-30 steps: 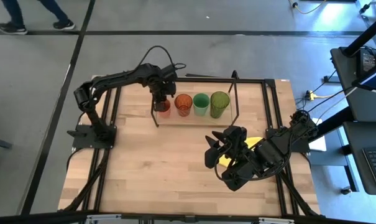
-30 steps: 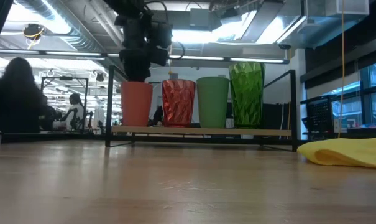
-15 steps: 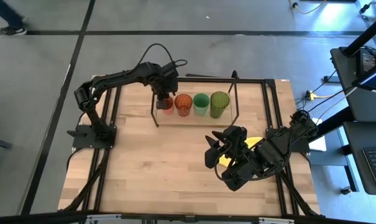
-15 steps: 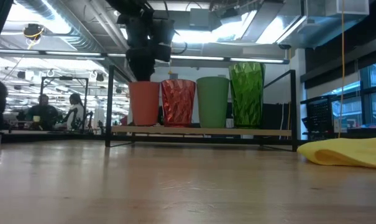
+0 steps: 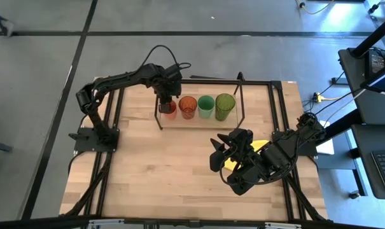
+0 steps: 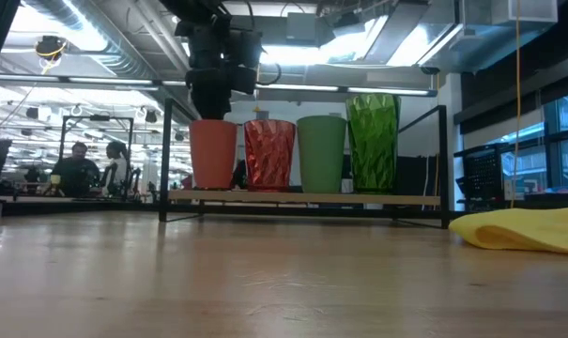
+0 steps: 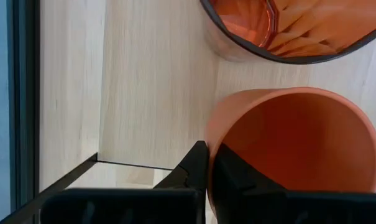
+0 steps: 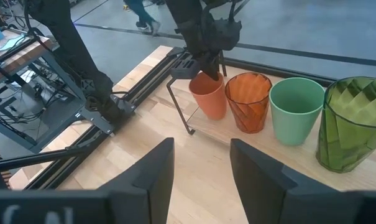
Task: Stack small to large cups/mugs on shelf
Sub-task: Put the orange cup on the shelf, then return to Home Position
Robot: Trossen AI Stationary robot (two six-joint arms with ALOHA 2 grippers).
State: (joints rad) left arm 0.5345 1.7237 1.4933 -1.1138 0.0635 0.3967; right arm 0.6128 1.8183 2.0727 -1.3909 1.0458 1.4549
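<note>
Four cups stand in a row on the shelf's wooden board [image 5: 198,119] [image 6: 302,197]: orange-red [image 5: 169,109] [image 6: 213,155], translucent orange-brown [image 5: 188,107] [image 6: 269,155], bright green [image 5: 206,106] [image 6: 321,153] and taller olive-green [image 5: 224,106] [image 6: 373,141]. My left gripper [image 5: 166,102] [image 6: 211,94] [image 7: 211,158] comes down on the orange-red cup [image 7: 293,143] and is shut on it. My right gripper [image 5: 219,152] [image 8: 206,168] is open and empty over the table in front of the shelf. My left gripper pinches the orange-red cup's rim [image 7: 210,140] on the side toward the table's far edge. One finger [image 7: 234,177] is inside the cup and one [image 7: 196,165] outside. The fingers come from above, pointing down. The cup stands upright with its base on the shelf board.
A yellow cloth [image 5: 254,148] [image 6: 518,230] lies on the table by my right arm. The shelf's thin black frame legs [image 5: 159,121] [image 6: 163,155] rise at both ends of the board. People show in the room behind [image 6: 77,169].
My left gripper has moved the orange-red cup a short way along the shelf board toward the table's right, closer to the translucent orange-brown cup. The cup has stayed upright.
</note>
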